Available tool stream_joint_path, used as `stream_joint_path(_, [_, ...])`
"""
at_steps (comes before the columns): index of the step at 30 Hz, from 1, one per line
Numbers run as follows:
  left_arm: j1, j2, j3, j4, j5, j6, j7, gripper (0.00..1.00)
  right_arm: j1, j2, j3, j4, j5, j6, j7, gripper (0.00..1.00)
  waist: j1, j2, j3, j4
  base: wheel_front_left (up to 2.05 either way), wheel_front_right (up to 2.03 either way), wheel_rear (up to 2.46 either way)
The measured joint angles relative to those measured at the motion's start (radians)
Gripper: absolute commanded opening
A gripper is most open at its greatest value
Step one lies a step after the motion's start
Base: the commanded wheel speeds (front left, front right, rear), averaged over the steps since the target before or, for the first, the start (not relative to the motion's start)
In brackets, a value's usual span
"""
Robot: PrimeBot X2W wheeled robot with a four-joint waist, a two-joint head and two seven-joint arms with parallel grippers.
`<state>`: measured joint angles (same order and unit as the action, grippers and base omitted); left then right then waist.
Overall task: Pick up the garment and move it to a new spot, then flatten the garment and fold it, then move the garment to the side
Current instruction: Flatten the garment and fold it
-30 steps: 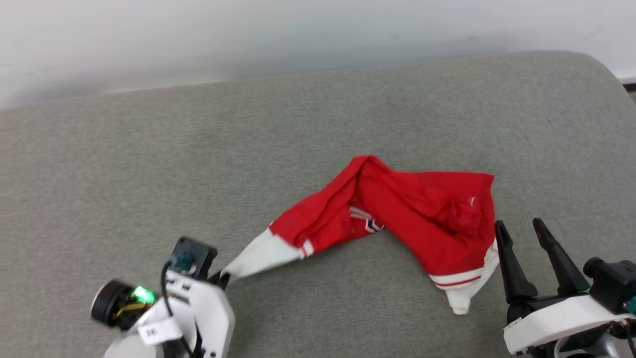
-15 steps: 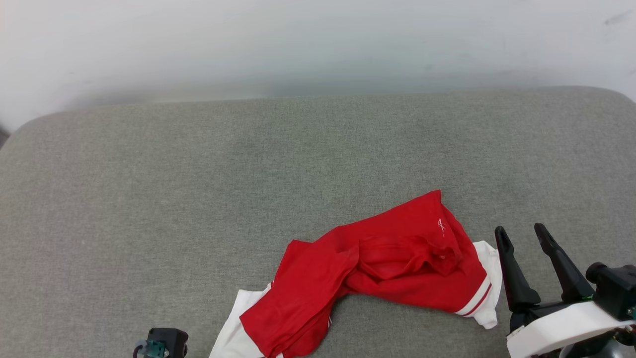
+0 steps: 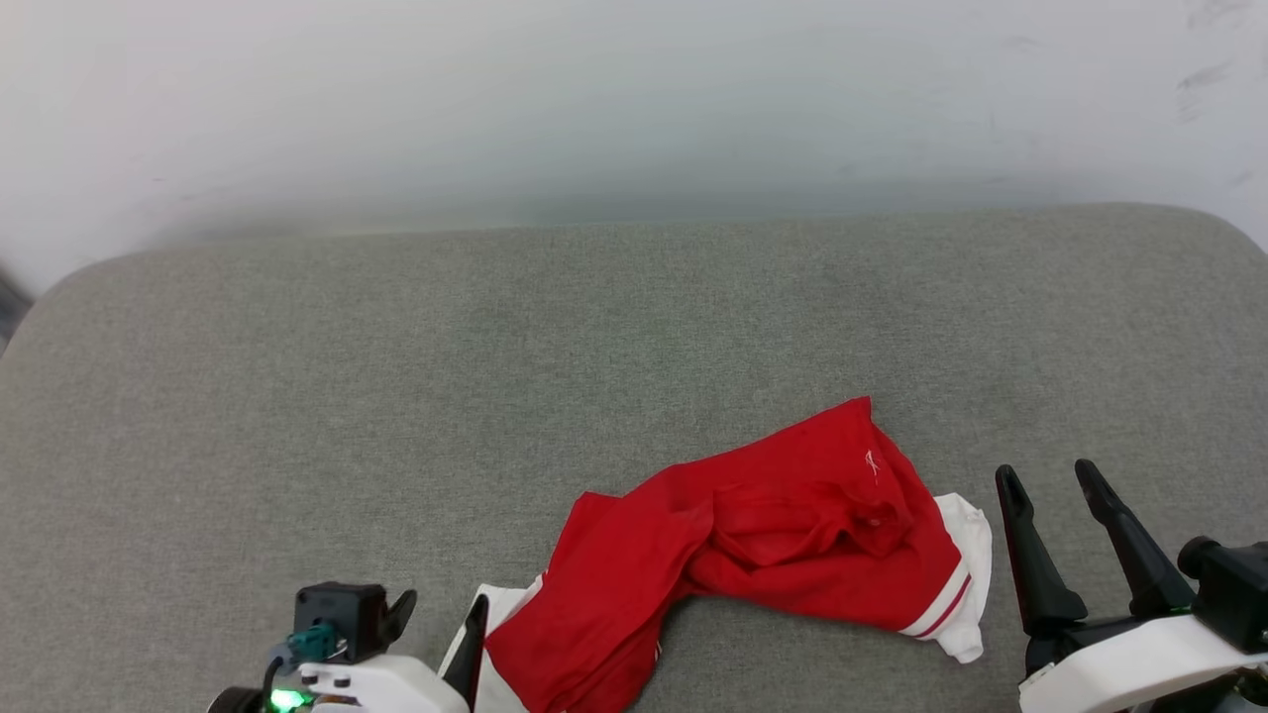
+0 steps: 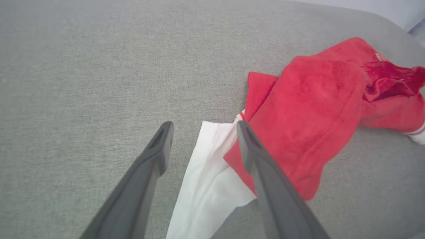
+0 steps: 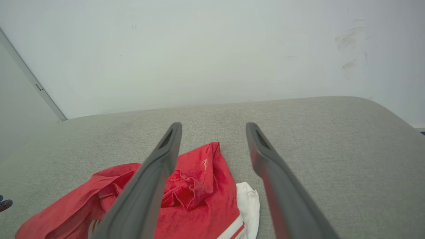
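The garment [image 3: 773,545] is a red shirt with white sleeves, lying crumpled on the grey padded surface [image 3: 396,376] near its front edge. Its lettering is hidden in the folds. My left gripper [image 3: 441,619] is open at the lower left. In the left wrist view the gripper [image 4: 205,124] straddles the white sleeve [image 4: 206,179], which lies loose on the surface with the red body [image 4: 308,109] to its right. My right gripper [image 3: 1045,477] is open and holds nothing, just right of the garment's other white sleeve [image 3: 966,594]. The right wrist view shows that gripper [image 5: 215,126] above the red heap [image 5: 202,186].
A pale wall [image 3: 634,99] rises behind the surface's far edge. The surface's rounded corners show at the far left [image 3: 59,287] and far right [image 3: 1218,223]. Bare grey fabric stretches to the left of and beyond the garment.
My left gripper has opened and let go of the white sleeve. The garment, pulled out long a second ago, now lies bunched. The head view has shifted. The right gripper stays open.
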<state>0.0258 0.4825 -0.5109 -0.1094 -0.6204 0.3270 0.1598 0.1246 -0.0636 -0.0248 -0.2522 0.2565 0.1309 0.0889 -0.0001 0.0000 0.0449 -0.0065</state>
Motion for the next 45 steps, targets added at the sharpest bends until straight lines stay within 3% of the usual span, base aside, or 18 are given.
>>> stream_joint_path(2, [-0.007,0.004,-0.009,-0.014,0.01,-0.001,0.006,1.0,0.001,0.0,0.0,-0.002,0.0,0.0,0.0,1.0,0.0,0.0,-0.001,-0.001,0.0,0.0,0.0])
stream_joint_path(8, [-0.107,0.053,-0.124,-0.07,0.027,-0.12,0.17,1.0,-0.004,0.005,0.008,-0.009,0.0,0.0,0.004,1.0,0.0001,0.0,0.019,-0.013,0.0,0.0,0.0])
stream_joint_path(14, [-0.206,0.058,-0.215,-0.062,0.026,-0.223,0.311,1.0,-0.018,0.006,0.007,-0.007,0.006,0.0,0.0,1.0,0.0001,0.0,0.052,-0.037,0.0,0.0,0.0])
stream_joint_path(21, [-0.3,0.069,-0.27,-0.023,0.037,-0.295,0.42,1.0,-0.038,0.008,0.007,0.007,0.007,0.0,-0.019,1.0,0.0002,0.0,0.099,-0.061,0.0,0.0,0.0])
stream_joint_path(22, [-0.31,0.071,-0.271,-0.018,0.038,-0.3,0.427,0.97,-0.043,0.009,0.008,0.01,0.007,0.0,-0.022,1.0,0.0001,0.0,0.106,-0.064,0.0,0.0,0.0])
stream_joint_path(23, [-0.321,0.074,-0.274,-0.014,0.042,-0.303,0.437,0.42,-0.046,0.009,0.009,0.014,0.007,0.0,-0.026,1.0,0.0001,0.0,0.112,-0.067,0.0,0.0,0.0])
stream_joint_path(25, [-0.332,0.076,-0.272,-0.012,0.043,-0.309,0.437,0.0,-0.052,0.009,0.007,0.022,0.01,0.0,-0.034,1.0,0.0001,0.0,0.124,-0.072,0.0,0.0,0.0])
stream_joint_path(31, [-0.372,0.091,-0.241,-0.037,0.057,-0.308,0.411,0.0,-0.059,0.01,-0.004,0.034,0.017,0.0,-0.04,1.0,0.0002,0.0,0.134,-0.071,0.0,0.0,0.0])
stream_joint_path(39, [-0.408,0.1,-0.162,-0.048,0.064,-0.263,0.346,0.0,-0.069,0.011,-0.002,0.049,0.025,0.0,-0.039,1.0,0.0002,0.0,0.116,-0.065,0.0,0.0,0.0])
stream_joint_path(45, [-0.446,0.062,-0.09,0.049,-0.016,-0.252,0.302,0.0,-0.079,0.011,-0.002,0.055,0.025,0.0,-0.037,1.0,0.0001,0.0,0.117,-0.071,0.0,0.0,0.0])
